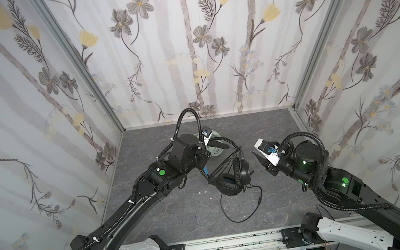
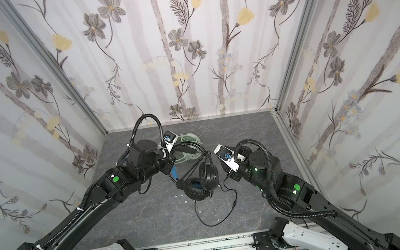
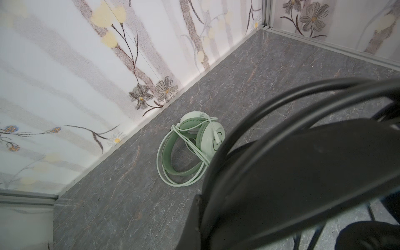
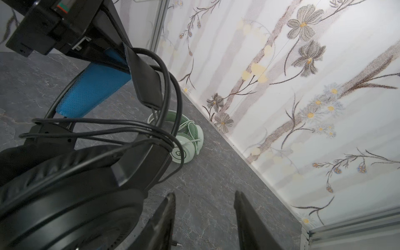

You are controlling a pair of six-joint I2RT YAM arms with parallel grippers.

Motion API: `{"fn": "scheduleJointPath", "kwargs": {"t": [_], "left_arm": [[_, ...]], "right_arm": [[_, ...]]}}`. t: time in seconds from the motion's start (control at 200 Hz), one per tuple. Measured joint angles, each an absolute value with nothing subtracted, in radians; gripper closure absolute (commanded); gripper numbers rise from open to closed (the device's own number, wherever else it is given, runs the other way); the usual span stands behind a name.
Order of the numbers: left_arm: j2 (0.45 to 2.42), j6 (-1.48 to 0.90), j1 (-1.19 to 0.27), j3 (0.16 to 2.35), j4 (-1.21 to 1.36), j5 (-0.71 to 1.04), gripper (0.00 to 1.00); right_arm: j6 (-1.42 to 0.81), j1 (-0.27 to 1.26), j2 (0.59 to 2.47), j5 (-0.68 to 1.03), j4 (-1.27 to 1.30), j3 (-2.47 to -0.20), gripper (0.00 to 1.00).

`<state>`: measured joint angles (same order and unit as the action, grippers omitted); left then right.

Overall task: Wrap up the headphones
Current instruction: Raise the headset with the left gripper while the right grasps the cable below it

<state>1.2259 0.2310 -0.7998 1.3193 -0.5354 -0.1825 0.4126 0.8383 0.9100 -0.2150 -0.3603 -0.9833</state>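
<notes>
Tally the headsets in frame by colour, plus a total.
mint-green headset: 1
black headset: 1
Total: 2

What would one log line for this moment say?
left gripper: shut on black headset | right gripper: open, empty | cable: partly loose | green headset: wrapped
</notes>
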Motion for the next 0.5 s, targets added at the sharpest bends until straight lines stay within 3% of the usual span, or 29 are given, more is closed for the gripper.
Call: {"fn": "scheduleJointPath", "kwargs": {"t": [0.5], "left_arm": [[1.24,0.082,-0.781,1.54,-0.613,-0.097,1.0]], "right_arm": [[0.143,0.722,0.715,-0.104,-0.252,-0.709,0.43]]}}
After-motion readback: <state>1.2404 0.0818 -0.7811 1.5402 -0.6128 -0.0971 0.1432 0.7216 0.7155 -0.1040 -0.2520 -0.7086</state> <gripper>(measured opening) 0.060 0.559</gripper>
